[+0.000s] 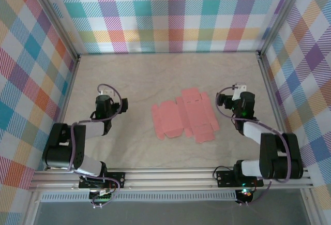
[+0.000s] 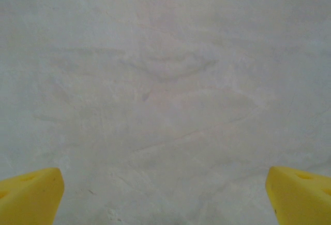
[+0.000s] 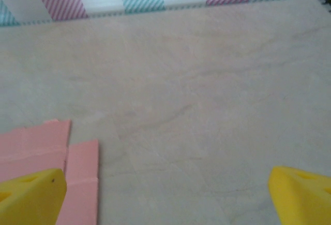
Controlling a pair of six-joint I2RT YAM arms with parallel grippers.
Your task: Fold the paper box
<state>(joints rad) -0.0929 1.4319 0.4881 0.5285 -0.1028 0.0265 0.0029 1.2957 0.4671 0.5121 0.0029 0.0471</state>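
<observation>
Plaid walls point(image 1: 170, 13) ring a pale table point(image 1: 129, 75) where the box point(image 1: 185, 115), a salmon-pink die-cut blank, lies flat mid-table between my two arms, its longer run going roughly left to right. My right gripper point(image 1: 238, 88) hangs just beside its right-hand flaps, and my left gripper point(image 1: 105, 90) sits well apart over bare table. Both sets of jaws stand wide apart, holding nothing. Creases and tabs show, and none looks raised.
</observation>
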